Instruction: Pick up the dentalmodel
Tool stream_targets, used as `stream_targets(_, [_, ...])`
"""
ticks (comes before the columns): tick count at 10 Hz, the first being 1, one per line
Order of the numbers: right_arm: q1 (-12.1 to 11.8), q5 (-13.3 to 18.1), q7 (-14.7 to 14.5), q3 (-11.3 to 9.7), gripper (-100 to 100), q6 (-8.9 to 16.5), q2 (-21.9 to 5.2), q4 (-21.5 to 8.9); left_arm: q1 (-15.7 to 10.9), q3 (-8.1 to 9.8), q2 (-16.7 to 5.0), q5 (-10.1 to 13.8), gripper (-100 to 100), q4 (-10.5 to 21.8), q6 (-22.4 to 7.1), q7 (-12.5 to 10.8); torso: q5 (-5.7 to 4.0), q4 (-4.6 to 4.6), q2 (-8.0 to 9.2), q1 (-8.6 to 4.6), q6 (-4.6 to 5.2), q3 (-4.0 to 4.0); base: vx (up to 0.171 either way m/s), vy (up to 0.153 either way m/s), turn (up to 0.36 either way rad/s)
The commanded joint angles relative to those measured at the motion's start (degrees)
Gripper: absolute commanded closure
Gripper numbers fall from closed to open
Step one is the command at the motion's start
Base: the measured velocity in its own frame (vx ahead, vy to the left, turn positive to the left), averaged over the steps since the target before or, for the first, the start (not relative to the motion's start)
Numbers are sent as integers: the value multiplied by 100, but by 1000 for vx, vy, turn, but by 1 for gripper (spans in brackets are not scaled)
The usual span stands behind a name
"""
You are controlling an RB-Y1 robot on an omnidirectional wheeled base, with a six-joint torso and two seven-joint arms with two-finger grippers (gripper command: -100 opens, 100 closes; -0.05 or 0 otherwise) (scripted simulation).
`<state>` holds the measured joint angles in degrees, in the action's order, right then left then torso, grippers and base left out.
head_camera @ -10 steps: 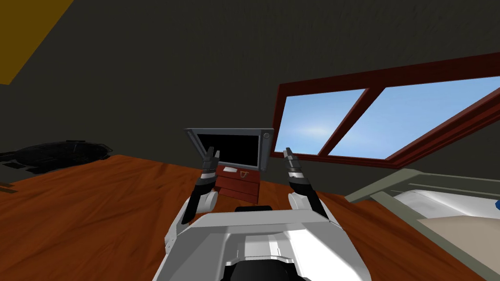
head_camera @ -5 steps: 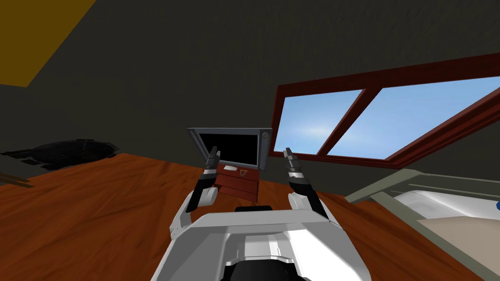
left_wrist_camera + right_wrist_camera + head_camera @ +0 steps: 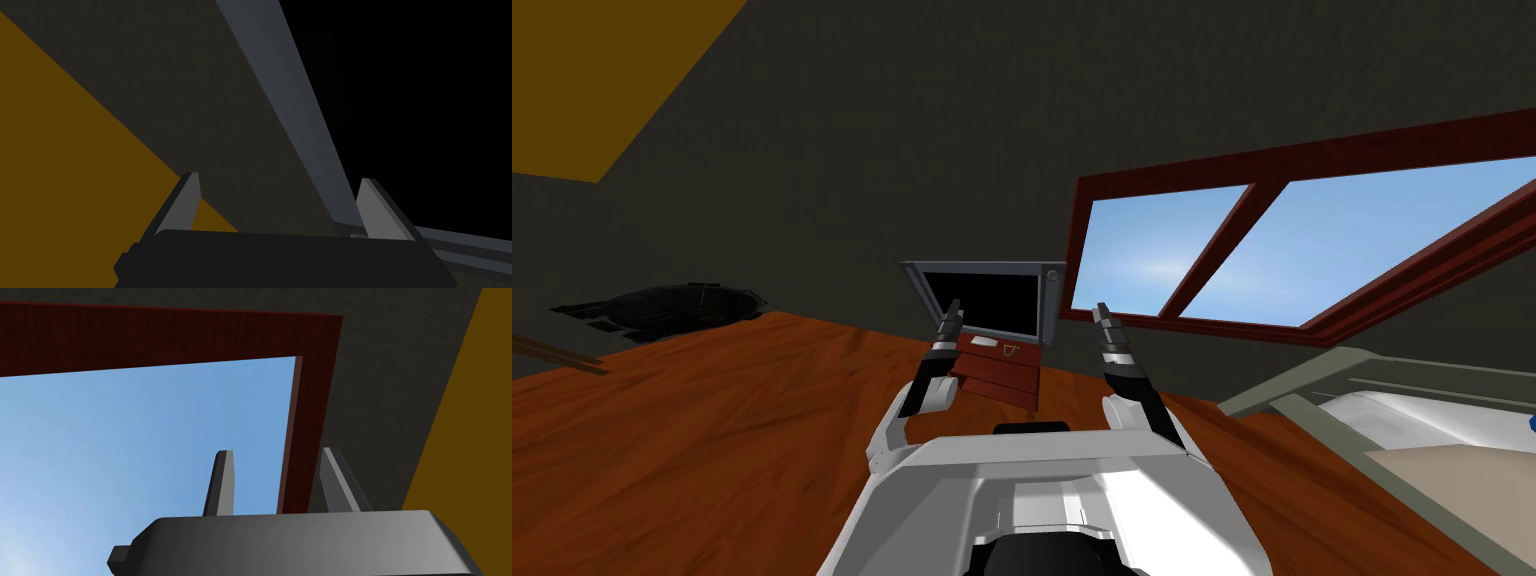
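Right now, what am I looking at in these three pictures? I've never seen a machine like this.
This is a two-armed robot, seen through its own cameras. The wide picture comes from its head, looking down past its chest. The left gripper and right gripper, each a two-fingered hand, are raised in front of it. Ahead, on the wooden floor, stands a small reddish-brown chest of drawers. A grey-framed black screen rises above it, and a small white thing lies on its top, too small to identify. A window is to the robot's right, with a bed below it. A black object lies far to the left. The other two pictures come from cameras on the wrists, looking along the fingers. Both grippers are open and hold nothing.
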<state>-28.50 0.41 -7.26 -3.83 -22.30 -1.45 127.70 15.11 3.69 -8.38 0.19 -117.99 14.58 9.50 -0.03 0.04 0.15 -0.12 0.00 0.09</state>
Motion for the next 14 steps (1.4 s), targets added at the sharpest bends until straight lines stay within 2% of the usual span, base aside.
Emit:
stream_targets(1, [0,0,0,0,0,0,0,0,-211,118,-40,-36,-100,161,-286,111,0,0,0,0,0,0,-43,-40,48])
stream_targets(2, [0,0,0,0,0,0,0,0,-211,118,-40,-36,-100,161,-450,111,0,0,0,-2,0,-1,-37,-31,24])
stream_targets(3, [0,0,0,0,0,0,0,0,-385,214,-67,-73,-100,305,-601,210,0,-1,-3,-1,0,-2,-47,-32,44])
stream_targets(4, [0,0,0,0,0,0,0,0,-385,214,-67,-73,-100,305,-768,210,0,0,0,-1,0,-1,-42,-35,23])
stream_targets(5, [0,0,0,0,0,0,0,0,-560,308,-93,-110,-100,456,-944,308,0,-1,-2,-1,1,-1,-49,-42,40])
stream_targets(7, [0,0,0,0,0,0,0,0,-560,308,-93,-110,-100,456,-1118,308,0,-1,-2,-1,0,-1,-27,-23,11])
stream_targets(8, [0,0,0,0,0,0,0,0,-737,401,-118,-148,-100,612,-1321,403,1,-2,-8,4,0,-5,-29,-25,41])
stream_targets(9, [0,0,0,0,0,0,0,0,-737,401,-118,-148,-100,612,-1457,403,1,-2,-6,3,-1,-4,-33,-29,31])
stream_targets(10, [0,0,0,0,0,0,0,0,-913,490,-140,-187,-100,775,-1603,493,0,-2,-6,1,0,-4,-40,-38,41])
stream_targets(12, [0,0,0,0,0,0,0,0,-913,490,-140,-187,-100,775,-1811,493,-1,-2,-6,-3,0,-4,-19,-28,11])
stream_targets(13, [0,0,0,0,0,0,0,0,-1089,575,-159,-226,-100,942,-1996,579,0,-2,-11,2,0,-6,-28,-33,48])
stream_targets(14, [0,0,0,0,0,0,0,0,-1089,575,-159,-226,-100,942,-2119,579,0,-2,-9,0,0,-5,-25,-33,23])
